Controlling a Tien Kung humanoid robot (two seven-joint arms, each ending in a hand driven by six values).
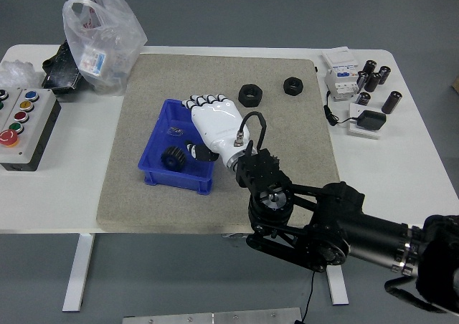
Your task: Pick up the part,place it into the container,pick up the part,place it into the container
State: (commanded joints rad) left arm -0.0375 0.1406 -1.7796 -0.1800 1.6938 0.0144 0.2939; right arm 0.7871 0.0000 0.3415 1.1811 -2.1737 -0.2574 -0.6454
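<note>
A gear (173, 158) is seen in the bin (156, 140) at frame centre-left; two nuts (250, 94) are set to its upper right.

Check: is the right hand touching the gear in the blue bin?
Apart. The head view shows blue bin floor between the gear and the open right hand.
</note>
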